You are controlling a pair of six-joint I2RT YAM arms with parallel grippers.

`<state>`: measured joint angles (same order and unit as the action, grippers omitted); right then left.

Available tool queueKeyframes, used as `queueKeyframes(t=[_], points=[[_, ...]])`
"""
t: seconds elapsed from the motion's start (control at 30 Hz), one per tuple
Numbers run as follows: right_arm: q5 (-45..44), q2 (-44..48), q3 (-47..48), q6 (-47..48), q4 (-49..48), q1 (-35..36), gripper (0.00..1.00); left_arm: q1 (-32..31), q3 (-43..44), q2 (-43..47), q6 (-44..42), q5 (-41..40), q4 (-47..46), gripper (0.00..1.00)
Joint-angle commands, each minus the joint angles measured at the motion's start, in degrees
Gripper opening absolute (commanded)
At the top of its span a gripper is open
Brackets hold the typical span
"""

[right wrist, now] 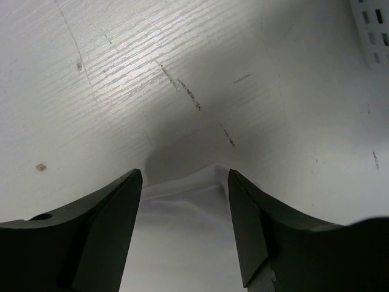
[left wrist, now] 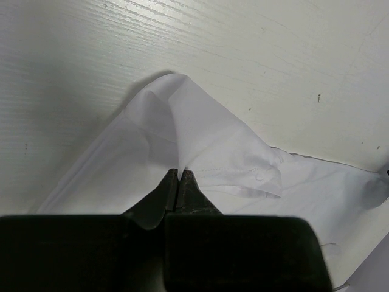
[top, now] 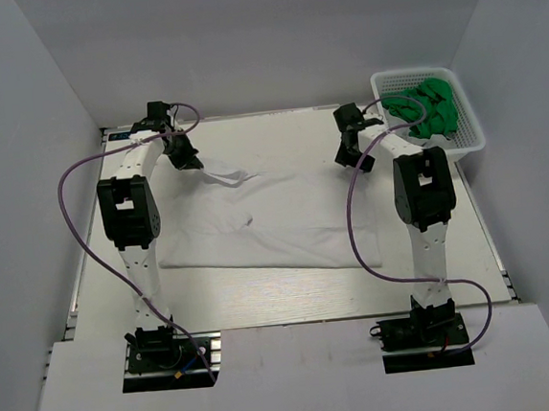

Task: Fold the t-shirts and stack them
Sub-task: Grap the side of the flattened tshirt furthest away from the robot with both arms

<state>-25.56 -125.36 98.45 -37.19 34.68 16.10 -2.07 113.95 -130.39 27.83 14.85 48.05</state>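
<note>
A white cloth t-shirt [top: 276,225] lies spread across the middle of the pale wood-grain table [top: 263,293] in the top view, mostly flat, with a rumpled fold near its upper left corner. The left gripper [top: 183,156] sits at that corner. In the left wrist view its black fingers [left wrist: 173,191] are pressed together on a pinch of the white fabric [left wrist: 206,140], which rises into a soft peak just above the fingertips, a hemmed edge trailing towards the right of the frame.

The right gripper [top: 351,151] hangs over the shirt's upper right corner. In the right wrist view its jaws stand apart [right wrist: 183,176], and the edge of the white cloth [right wrist: 182,243] lies between them without being clamped; bare tabletop [right wrist: 121,73] fills the frame above.

In the upper right of the top view, a white plastic mesh basket [top: 462,148] holds bright green t-shirts [top: 430,110] in a crumpled heap.
</note>
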Motion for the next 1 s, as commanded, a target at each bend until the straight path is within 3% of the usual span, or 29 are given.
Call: queueKeyframes(t=[0.0,0.17,0.23,0.43,0.67,0.97], points=[[-0.98,-0.94,-0.10,-2.10,1.27,-0.10,0.64,0.57,1.71,2.59,-0.76,1.32,-0.15,0.00],[-1.07,-1.55,-0.28,-3.06,1.80,-0.10,0.50,0.57,1.71,2.59,-0.76,2.55,-0.15,0.00],[-1.24,-1.29,-0.45,-3.50,1.71,-0.10,0.35,0.57,1.71,2.59,-0.76,2.55,-0.15,0.00],[-1.77,-1.12,-0.72,-3.24,1.62,-0.10,0.00,0.57,0.05,3.73,-0.76,4.73,-1.65,0.00],[-3.09,3.17,-1.77,2.12,-1.62,0.51,0.00,0.57,-1.01,7.06,-0.76,3.35,-1.73,0.00],[-0.63,13.03,-11.35,8.53,-7.87,1.48,0.00,0.57,-14.97,19.54,-0.15,-1.92,-2.26,0.00]])
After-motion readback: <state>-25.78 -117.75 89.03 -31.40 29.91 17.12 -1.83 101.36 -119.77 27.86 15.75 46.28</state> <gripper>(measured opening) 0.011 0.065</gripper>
